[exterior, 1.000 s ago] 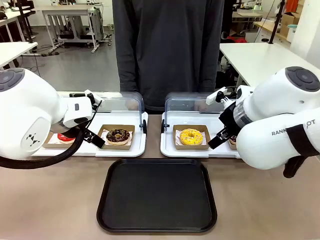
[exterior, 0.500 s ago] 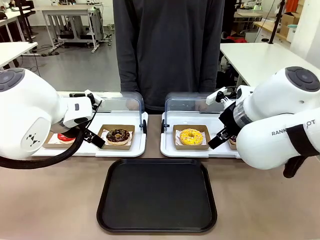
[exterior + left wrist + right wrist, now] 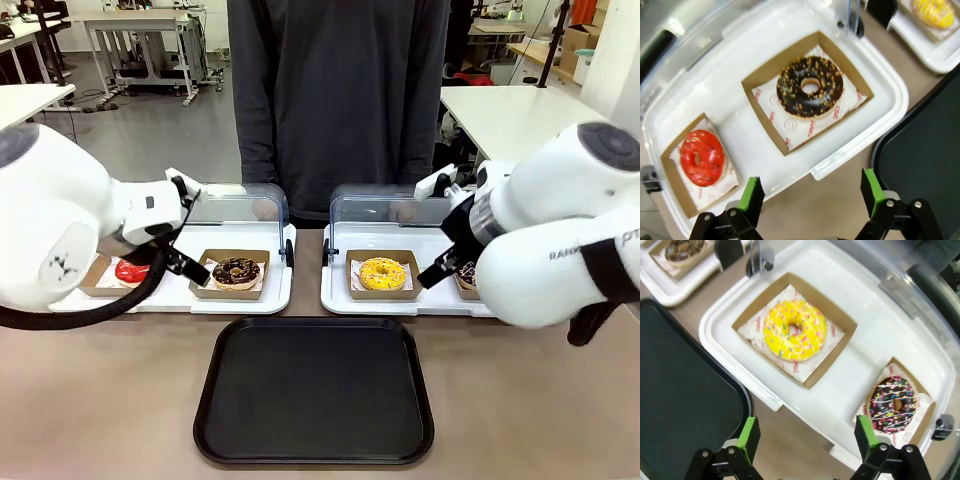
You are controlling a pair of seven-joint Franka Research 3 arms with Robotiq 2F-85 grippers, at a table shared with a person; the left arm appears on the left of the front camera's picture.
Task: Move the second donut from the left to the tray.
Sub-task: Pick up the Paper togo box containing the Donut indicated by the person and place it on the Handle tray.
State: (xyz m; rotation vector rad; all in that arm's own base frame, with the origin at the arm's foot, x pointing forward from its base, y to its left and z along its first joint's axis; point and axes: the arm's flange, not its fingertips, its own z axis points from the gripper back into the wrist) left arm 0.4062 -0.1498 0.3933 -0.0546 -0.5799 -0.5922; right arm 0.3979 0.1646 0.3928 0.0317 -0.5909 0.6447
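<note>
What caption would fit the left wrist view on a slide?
Open left claw hovers above a white tray holding the chocolate speckled donut and a red-glazed donut, black tray alongside.

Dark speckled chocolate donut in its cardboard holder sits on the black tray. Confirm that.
Wrong: the dark speckled chocolate ring donut in its brown cardboard holder sits in the white plastic tray, not on the flat black tray; the left wrist view shows it.

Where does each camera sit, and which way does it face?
Front view: between left arm and right arm, both showing, facing the person across the table.
Left wrist view: on that wrist, looking down at the chocolate donut; left gripper open.
Right wrist view: on that wrist, looking down at the yellow donut; right gripper open.
Shared: all three show the tray.
</note>
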